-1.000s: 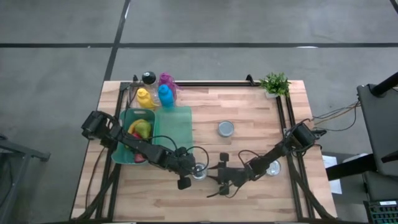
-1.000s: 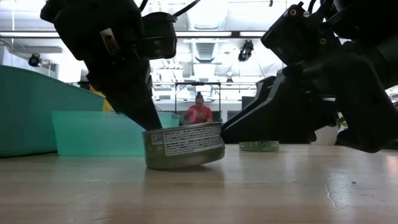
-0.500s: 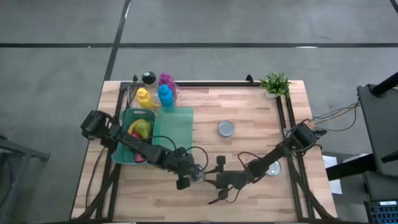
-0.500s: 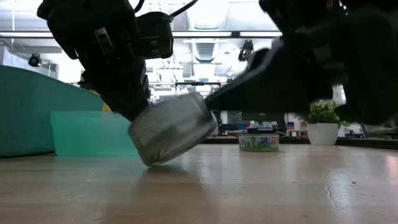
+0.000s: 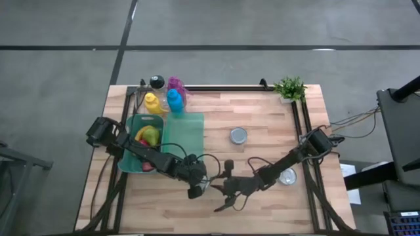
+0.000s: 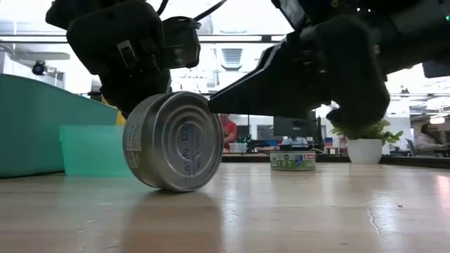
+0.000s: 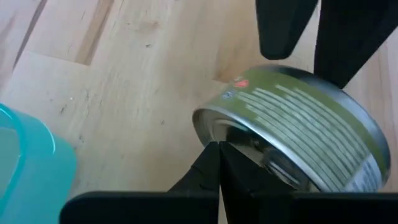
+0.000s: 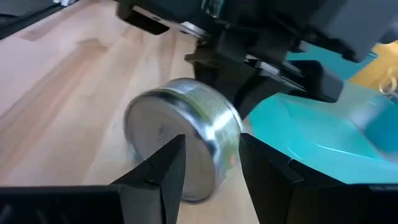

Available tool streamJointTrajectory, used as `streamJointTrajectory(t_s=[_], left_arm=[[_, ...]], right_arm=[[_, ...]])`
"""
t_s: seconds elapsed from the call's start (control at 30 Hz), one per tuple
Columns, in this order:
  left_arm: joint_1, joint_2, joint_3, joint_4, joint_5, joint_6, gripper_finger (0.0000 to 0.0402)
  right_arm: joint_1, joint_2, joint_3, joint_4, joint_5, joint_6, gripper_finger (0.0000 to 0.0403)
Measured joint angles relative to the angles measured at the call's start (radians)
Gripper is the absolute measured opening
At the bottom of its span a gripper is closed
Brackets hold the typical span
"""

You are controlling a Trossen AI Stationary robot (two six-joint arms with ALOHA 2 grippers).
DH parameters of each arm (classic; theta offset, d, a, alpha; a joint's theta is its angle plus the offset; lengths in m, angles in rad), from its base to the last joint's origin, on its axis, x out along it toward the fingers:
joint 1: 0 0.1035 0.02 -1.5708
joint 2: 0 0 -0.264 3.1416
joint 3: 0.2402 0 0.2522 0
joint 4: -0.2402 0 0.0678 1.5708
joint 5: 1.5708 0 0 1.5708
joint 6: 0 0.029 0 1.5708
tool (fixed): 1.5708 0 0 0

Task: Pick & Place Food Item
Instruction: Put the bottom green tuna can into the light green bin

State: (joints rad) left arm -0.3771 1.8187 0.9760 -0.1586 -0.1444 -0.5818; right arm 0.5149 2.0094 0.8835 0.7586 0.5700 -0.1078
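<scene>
Steel can (image 6: pixel 172 141) stands on edge, axis level, wedged between left gripper's (image 5: pixel 200 187) pressed-together fingers and right gripper's (image 5: pixel 218 188) part-open fingers.

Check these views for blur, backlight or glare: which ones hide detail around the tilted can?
Low view: bright ceiling lights behind leave both arms as dark silhouettes, though the can is sharp. Left wrist view: the can's label is smeared and soft, and the shut left claw is a black shape. Right wrist view: can and teal bin are blurred. High view: even light, everything small.
</scene>
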Motion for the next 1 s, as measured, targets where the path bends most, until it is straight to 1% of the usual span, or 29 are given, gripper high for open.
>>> streamJointTrajectory(t_s=[0.2, 0.33, 0.6, 0.9, 1.0], left_arm=[[0.0, 0.0, 0.001, -0.004, 0.005, 0.001, 0.0003], [0.0, -0.021, 0.0, -0.007, 0.016, 0.001, 0.0003], [0.0, -0.127, -0.003, -0.123, 0.022, -0.007, 0.0003], [-0.001, -0.212, 0.005, -0.113, 0.009, 0.002, 0.0003], [-0.001, -0.226, 0.005, -0.114, 0.009, 0.005, 0.0003]], right_arm=[[0.004, 0.0, -0.004, 0.0, -0.003, 0.003, 0.0147], [0.002, 0.0, -0.013, -0.001, 0.008, 0.005, 0.0147], [0.004, -0.005, -0.046, 0.0, 0.009, 0.075, 0.0147], [0.004, -0.007, -0.066, 0.001, 0.01, 0.095, 0.0147], [0.004, -0.011, -0.085, 0.002, 0.037, 0.112, 0.0147]])
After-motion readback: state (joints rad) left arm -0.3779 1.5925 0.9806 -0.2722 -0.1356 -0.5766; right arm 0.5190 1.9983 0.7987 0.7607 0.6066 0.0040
